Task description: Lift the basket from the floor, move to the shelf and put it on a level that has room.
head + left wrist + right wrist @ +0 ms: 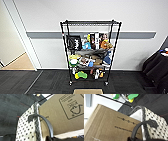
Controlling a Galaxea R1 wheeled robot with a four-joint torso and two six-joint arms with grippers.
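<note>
The cream woven basket (26, 127) with its dark braided rim (143, 116) hangs above the dark grey carpet floor (50, 82). A brown cardboard box (60, 115) sits inside it, and the box top (88, 91) shows at the near edge of the head view. My left gripper (50, 139) is shut on one black loop handle (43, 119). My right gripper (132, 139) is shut on the other handle (142, 124). The black wire shelf (65, 50) stands straight ahead against the wall. Its top level (90, 23) is a bare wire grid.
The shelf's lower tiers hold bags, boxes and bright items (91, 43). A doorway with tan floor (20, 61) opens at the left. A dark draped table (157, 67) stands at the right. A grey rail (137, 34) runs along the white wall.
</note>
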